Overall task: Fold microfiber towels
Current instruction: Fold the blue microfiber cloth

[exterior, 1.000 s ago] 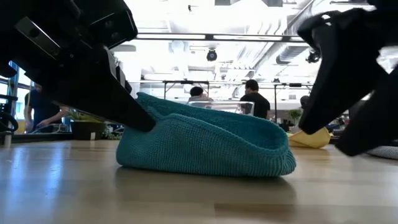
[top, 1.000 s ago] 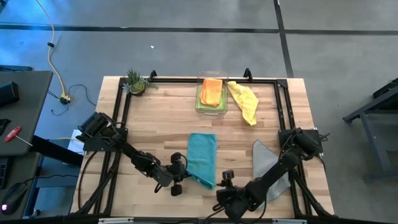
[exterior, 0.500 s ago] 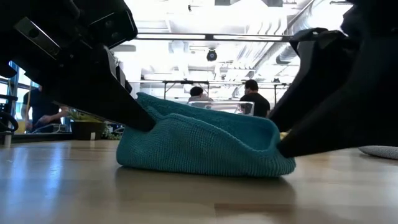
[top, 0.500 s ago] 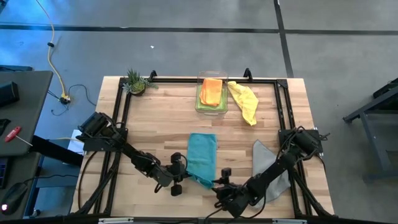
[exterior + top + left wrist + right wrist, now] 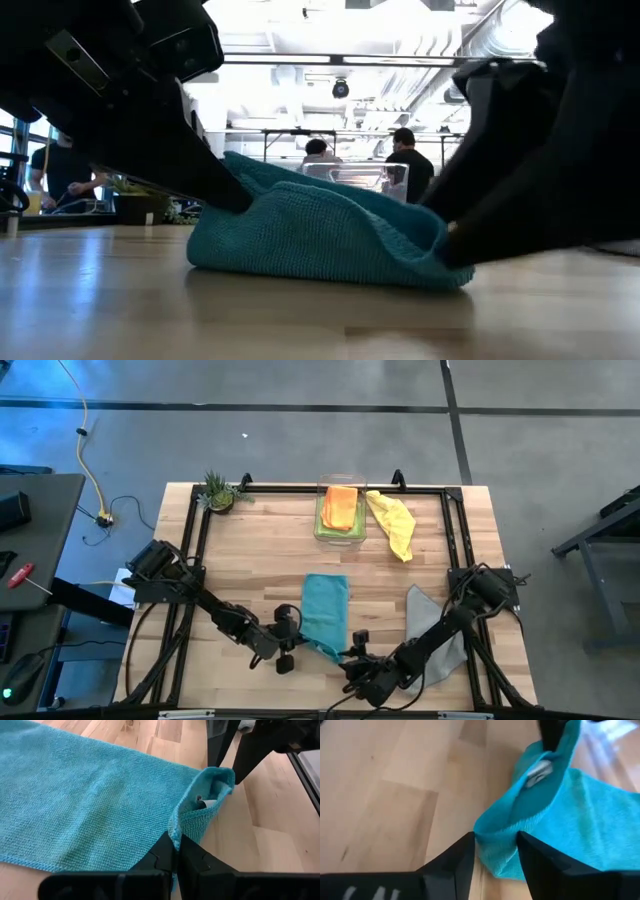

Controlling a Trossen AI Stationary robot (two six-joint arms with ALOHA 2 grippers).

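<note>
Both dark robot arms reach low across the pale wooden counter (image 5: 250, 560) toward the soft teal blue microfiber towel (image 5: 325, 615), folded lengthwise near the front edge. The left hand (image 5: 176, 849) is clenched on one near corner; the right hand (image 5: 495, 851) straddles the other corner, its fingers (image 5: 455, 862) parted around it.

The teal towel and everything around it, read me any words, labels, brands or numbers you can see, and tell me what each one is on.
None can be read.
Teal towel: a small tag shows inside the folded corner, too small to read.
Clear bin, table: no writing shows.
</note>
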